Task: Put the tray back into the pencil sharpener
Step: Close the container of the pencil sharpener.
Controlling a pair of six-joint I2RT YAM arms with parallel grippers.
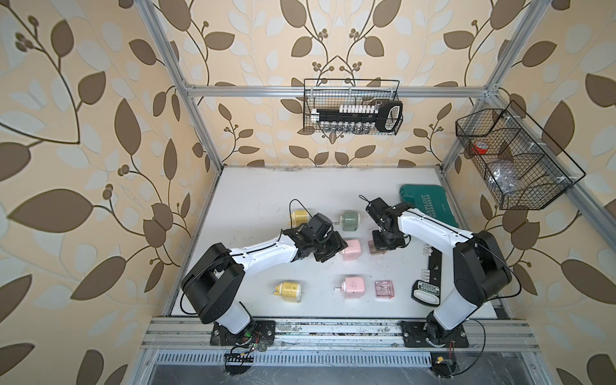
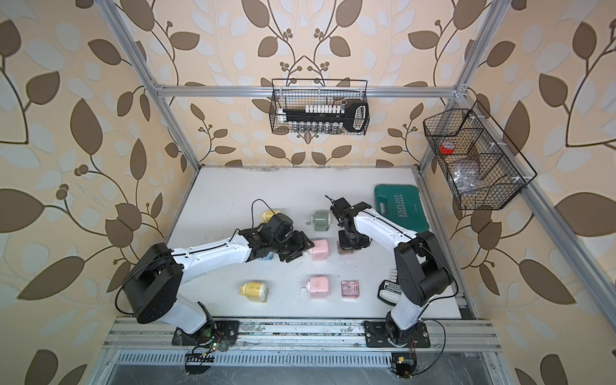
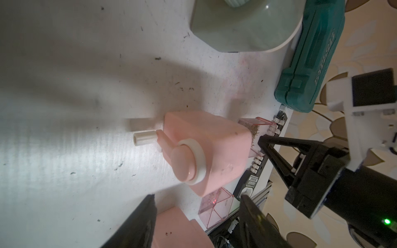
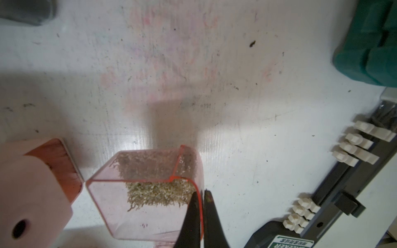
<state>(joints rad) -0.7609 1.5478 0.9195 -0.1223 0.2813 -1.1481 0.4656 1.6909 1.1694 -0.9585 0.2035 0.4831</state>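
Top views: pink boxy plastic pencil sharpener (image 1: pixel 352 250) laid mid-way on white table (image 1: pixel 266 200); left gripper (image 1: pixel 340 247) held at its crank side; clear pink plastic tray (image 1: pixel 376 250) kept just beside its other side, under right gripper (image 1: pixel 383 245)
Left wrist: left gripper fingers (image 3: pixel 139 214) seen spread, sharpener crank ahead
Right wrist: tray wall pinched by right gripper; shavings seen inside; tray corner just beside sharpener's open slot

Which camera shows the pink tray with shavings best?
The right wrist view: the tray is close, shavings inside, right gripper pinching its wall. In both top views it is small under that gripper. The left wrist view shows only slivers behind the pink sharpener.
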